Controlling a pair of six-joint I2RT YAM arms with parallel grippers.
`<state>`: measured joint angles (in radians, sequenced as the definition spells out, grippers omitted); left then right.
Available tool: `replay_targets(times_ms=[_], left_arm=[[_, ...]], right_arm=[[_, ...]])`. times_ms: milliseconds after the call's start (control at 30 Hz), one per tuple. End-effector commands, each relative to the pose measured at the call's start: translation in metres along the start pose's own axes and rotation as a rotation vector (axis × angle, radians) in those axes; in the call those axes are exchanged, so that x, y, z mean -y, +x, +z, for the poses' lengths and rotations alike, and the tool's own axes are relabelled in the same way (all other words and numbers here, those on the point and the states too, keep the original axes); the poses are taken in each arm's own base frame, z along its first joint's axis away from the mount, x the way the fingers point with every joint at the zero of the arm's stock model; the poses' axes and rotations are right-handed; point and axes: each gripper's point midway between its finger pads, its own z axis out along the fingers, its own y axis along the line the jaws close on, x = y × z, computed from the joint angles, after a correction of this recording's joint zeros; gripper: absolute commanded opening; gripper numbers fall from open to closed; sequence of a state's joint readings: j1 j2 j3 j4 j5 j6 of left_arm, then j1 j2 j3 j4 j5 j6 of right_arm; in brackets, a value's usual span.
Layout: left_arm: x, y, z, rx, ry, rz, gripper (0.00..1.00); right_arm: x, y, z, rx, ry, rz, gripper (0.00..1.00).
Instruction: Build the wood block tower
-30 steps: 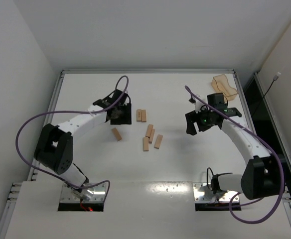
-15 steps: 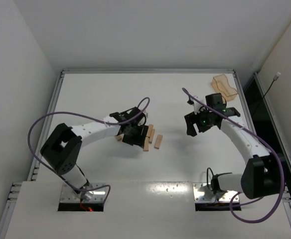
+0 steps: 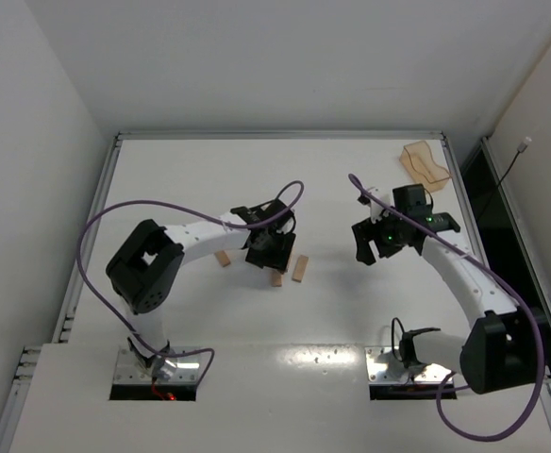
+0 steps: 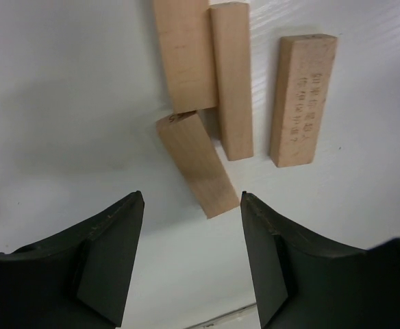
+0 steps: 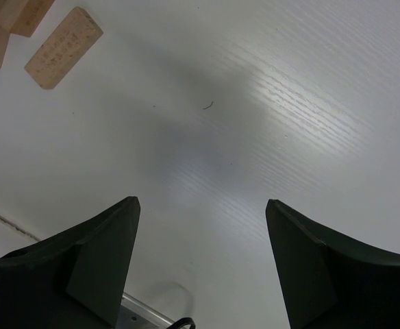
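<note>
Overview from above: the left arm is seen stretched to the middle of the white counter (image 3: 162,179), with the left pincer (image 3: 267,253) hanging over the cluster of wood blocks (image 3: 299,268), most of which are hidden beneath it. One stray block (image 3: 222,258) is noted apart on the left. The right pincer (image 3: 371,247) is held well apart from the cluster, to the right, and a translucent orange-tan tray (image 3: 424,162) is noted at the far right corner. Left wrist view: the left pincer (image 4: 190,202) is recorded as wide, with nothing gripped. Four blocks are seen lying flat ahead of it. Two long ones (image 4: 183,55) are laid side by side and touching, a printed block (image 4: 303,99) is set just beside them on the right, and a tilted block (image 4: 196,164) touches the end of the left one, its near end appearing between the fingertips (image 4: 128,212). Whether it is touched by them cannot be told. Right wrist view: the right pincer (image 5: 203,205) is recorded as wide and empty over bare counter (image 5: 255,103). Only a printed block (image 5: 57,46) and the ends of others are caught at the top left corner.
</note>
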<state>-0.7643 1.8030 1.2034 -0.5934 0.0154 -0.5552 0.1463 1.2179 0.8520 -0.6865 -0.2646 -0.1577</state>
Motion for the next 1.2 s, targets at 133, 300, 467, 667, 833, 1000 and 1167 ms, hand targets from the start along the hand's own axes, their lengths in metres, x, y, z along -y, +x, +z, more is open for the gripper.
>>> replay_targets(times_ms=[133, 300, 467, 667, 833, 1000, 1167], left_arm=[[0.011, -0.007, 0.010, 0.022, -0.040, -0.011, 0.58], [0.002, -0.001, 0.022, -0.003, -0.091, -0.032, 0.58], [0.000, -0.003, 0.029, -0.003, -0.113, -0.040, 0.58], [-0.005, -0.007, 0.025, 0.018, -0.140, -0.049, 0.21], [-0.010, -0.007, 0.007, 0.061, -0.147, -0.050, 0.00], [-0.022, -0.032, -0.036, 0.222, -0.199, -0.065, 0.00], [-0.052, -0.050, -0.076, 0.337, -0.251, -0.134, 0.00]], right_arm=[[0.001, -0.007, -0.007, 0.043, 0.012, -0.019, 0.71], [0.003, -0.009, -0.011, 0.052, 0.020, -0.015, 0.71], [0.002, -0.011, -0.013, 0.060, 0.023, -0.017, 0.71], [0.004, -0.008, -0.014, 0.061, 0.028, -0.010, 0.71], [0.006, -0.012, -0.013, 0.078, 0.033, -0.015, 0.71], [0.006, -0.011, -0.011, 0.070, 0.031, -0.013, 0.71], [0.005, -0.007, -0.005, 0.043, 0.012, -0.003, 0.71]])
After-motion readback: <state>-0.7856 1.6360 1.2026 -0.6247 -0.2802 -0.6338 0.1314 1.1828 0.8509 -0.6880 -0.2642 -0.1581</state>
